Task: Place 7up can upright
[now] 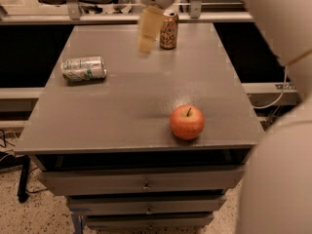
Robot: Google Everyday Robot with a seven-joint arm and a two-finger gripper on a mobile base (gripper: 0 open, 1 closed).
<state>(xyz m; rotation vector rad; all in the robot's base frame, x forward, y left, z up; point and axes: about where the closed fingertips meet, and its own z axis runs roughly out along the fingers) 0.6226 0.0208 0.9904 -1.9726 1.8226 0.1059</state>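
Here's the gripper [146,39], hanging over the far middle of the counter [122,106], a pale yellowish shape just left of the copper-brown can [168,29], and how wide it stands I cannot tell, nor whether anything sits in it. The 7up can [84,68] is down on its side, lying lengthwise across the far left part of the counter, silver with green markings, well apart from the gripper and untouched. The copper-brown can stands upright at the back edge. Nearer the front, right of centre, a red apple [187,122] sits stem up, on its own and touching nothing else. Pale bulky parts of the robot arm [280,179] fill the right edge of the view, and drawers [146,184] show below the counter top
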